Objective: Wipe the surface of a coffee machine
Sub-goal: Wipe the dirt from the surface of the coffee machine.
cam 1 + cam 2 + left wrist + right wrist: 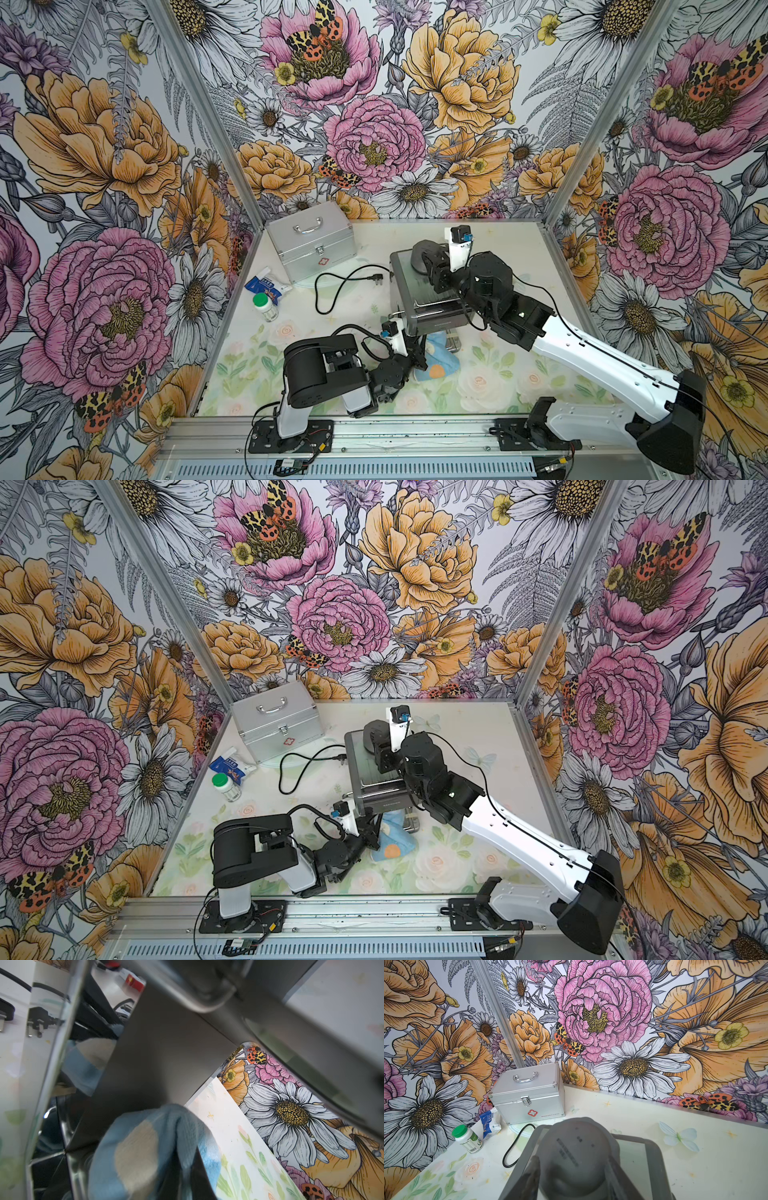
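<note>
Against brushed-steel coffee machine [409, 286], fuzzy blue cloth [438, 353]

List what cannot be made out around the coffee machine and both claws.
- Left claw fingertips: the blue cloth it grips covers them in the left wrist view.
- Lettering on the domed knob held by the right claw: blurred in the right wrist view.
- Coffee machine right side: the right arm covers it in both top views.
- Its front-panel lettering: too small in a top view.
</note>
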Controlling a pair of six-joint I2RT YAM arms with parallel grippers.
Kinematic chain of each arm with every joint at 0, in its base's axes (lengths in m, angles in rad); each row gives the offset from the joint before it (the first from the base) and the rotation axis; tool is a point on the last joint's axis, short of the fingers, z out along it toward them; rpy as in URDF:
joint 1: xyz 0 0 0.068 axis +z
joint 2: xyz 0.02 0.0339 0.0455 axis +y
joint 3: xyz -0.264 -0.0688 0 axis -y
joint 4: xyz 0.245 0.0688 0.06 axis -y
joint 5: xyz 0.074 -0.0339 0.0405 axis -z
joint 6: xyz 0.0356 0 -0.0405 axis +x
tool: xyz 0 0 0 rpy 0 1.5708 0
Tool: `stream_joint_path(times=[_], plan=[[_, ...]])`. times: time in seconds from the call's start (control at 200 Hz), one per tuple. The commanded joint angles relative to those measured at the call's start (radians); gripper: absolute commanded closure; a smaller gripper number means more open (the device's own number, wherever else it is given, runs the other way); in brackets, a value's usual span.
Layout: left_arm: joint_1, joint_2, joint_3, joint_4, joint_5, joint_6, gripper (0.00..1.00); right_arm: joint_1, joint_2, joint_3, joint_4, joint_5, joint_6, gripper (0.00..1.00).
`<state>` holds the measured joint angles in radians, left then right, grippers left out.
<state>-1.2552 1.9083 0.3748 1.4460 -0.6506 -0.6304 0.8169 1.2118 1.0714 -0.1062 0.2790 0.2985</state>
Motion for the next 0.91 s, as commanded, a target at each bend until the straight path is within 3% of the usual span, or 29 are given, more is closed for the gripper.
stream_joint_path(times=[0.0,0.365,0.615,0.901], plan=[[-0.018,-0.022,-0.034,-0.035,-0.038,-0.006,1.00,0.031,0.063,-0.074,-0.210,-0.143,0.046,0.49],[-0.103,0.093,0.108,-0.034,-0.054,-0.050,1.00,0.032,0.043,-0.083,-0.208,-0.137,0.051,0.49],[-0.067,0.050,-0.026,-0.034,-0.174,-0.103,1.00,0.031,0.041,-0.080,-0.208,-0.140,0.051,0.49],[-0.044,-0.156,-0.217,-0.034,-0.321,-0.076,1.00,0.033,0.043,-0.085,-0.205,-0.137,0.050,0.49]])
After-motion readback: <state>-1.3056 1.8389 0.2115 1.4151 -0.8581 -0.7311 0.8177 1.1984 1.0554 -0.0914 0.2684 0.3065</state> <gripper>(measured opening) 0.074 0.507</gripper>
